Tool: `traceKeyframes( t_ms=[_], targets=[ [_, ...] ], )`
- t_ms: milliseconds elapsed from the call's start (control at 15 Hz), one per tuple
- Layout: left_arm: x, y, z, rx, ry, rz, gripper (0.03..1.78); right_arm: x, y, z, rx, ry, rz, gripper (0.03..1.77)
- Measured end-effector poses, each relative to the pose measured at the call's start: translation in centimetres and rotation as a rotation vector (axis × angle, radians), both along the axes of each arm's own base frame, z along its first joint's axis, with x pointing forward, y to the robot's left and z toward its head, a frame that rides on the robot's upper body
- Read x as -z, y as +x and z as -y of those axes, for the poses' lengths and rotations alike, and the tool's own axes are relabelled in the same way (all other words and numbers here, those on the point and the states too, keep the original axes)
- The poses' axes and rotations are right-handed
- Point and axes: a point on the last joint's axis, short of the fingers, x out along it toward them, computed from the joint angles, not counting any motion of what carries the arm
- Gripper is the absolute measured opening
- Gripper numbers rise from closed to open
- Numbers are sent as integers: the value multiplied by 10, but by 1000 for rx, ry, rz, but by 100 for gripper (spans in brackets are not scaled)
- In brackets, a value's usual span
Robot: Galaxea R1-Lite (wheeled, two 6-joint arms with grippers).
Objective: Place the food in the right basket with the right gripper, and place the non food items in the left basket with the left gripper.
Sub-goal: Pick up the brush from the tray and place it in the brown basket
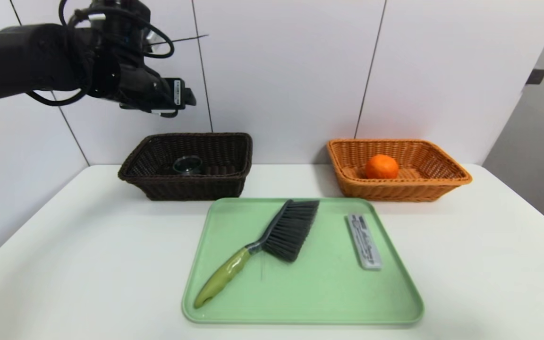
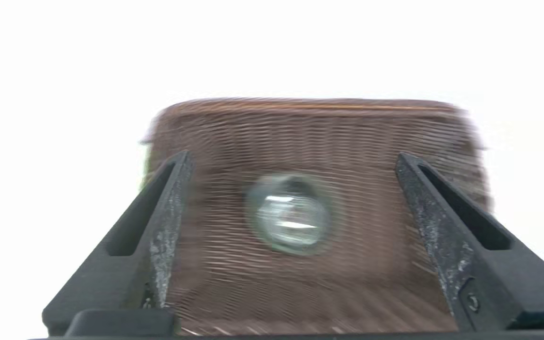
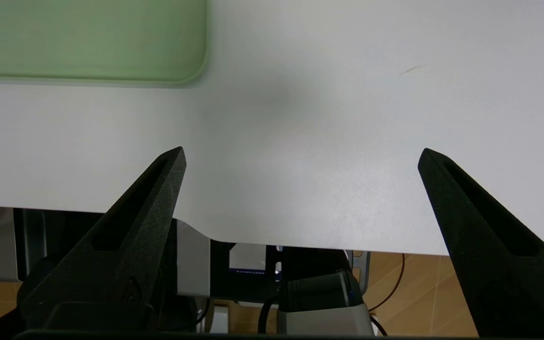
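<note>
Left pincer (image 2: 291, 160), released and empty, is held above the dark basket (image 1: 187, 165); right pincer (image 3: 300, 156), likewise released, is parked over the worktop (image 3: 300, 141) edge.

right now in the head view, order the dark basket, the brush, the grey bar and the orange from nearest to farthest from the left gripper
1. dark basket: right below the raised left gripper, at the back left.
2. brush: on the green tray, toward its left side.
3. and 4. grey bar on the tray's right side, and orange in the light basket at the back right: too close to call.
</note>
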Motion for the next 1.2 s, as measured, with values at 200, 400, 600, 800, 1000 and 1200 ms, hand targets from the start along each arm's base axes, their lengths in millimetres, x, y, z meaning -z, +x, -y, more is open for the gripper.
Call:
traceKeyframes(
  t_ms=[200,400,600,800,1000,1200],
  targets=[
    [-22,-44,19,241,-62,-26,160,0,0,0,1,1,1,170],
    [-11,-76,31,399,-69,-122,163,0,-1,0,3,3,1,170],
    [14,-105,44,502,-34,-222,166,0,-1,0,5,5,1,170],
    [38,-136,56,593,4,-301,167,0,-1,0,5,7,2,170],
    [61,-161,64,676,65,-383,167,0,0,0,-2,15,0,170],
    [84,-174,70,741,131,-449,169,0,0,-1,-6,20,-4,170]
  ],
)
